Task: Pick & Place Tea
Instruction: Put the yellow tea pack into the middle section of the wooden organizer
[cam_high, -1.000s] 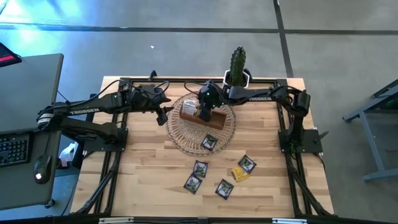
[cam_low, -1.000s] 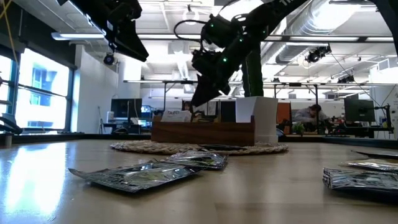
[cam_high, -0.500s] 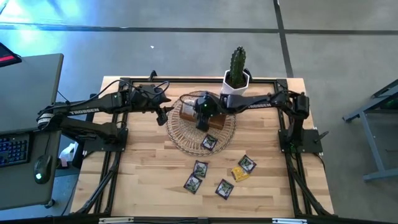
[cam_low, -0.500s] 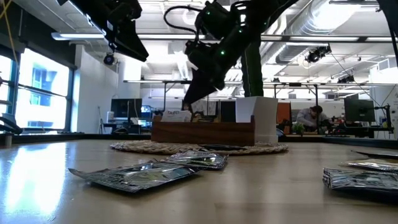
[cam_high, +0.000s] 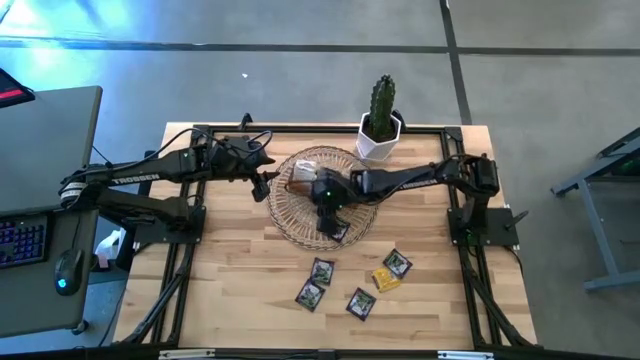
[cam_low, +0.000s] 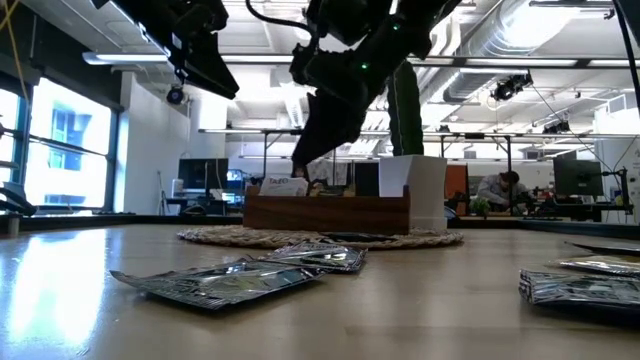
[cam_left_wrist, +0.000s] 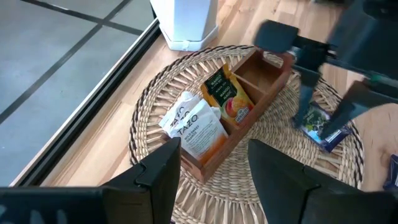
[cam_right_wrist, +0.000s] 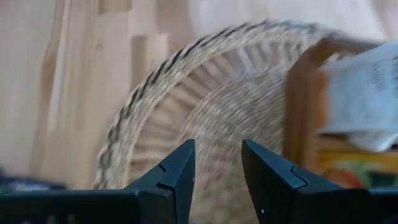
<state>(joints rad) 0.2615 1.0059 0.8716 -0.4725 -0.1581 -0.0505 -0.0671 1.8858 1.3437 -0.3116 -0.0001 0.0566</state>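
Note:
A round wicker basket (cam_high: 290, 215) holds a brown wooden box (cam_left_wrist: 245, 121) with a white tea packet (cam_left_wrist: 194, 126) and an orange-green one (cam_left_wrist: 225, 98) upright in its compartments. A dark tea packet (cam_high: 338, 232) lies flat on the basket's near part. Several more packets (cam_high: 321, 271) lie flat on the table nearer the front, among them a yellow one (cam_high: 386, 280). My right gripper (cam_high: 328, 212) hangs open over the basket, just above the dark packet (cam_left_wrist: 323, 127) and touching nothing. My left gripper (cam_left_wrist: 214, 165) stands open in the air at the basket's left side.
A cactus in a white pot (cam_high: 380, 128) stands at the far edge behind the basket. A black frame (cam_high: 185, 250) runs around the tabletop. Bare wood lies at the table's left and right of the loose packets.
My right gripper has swung from above the wooden box toward the table's near edge, across the basket, and now hangs over the dark packet on the basket's near part. Its fingers have stayed open. The packets have not moved.

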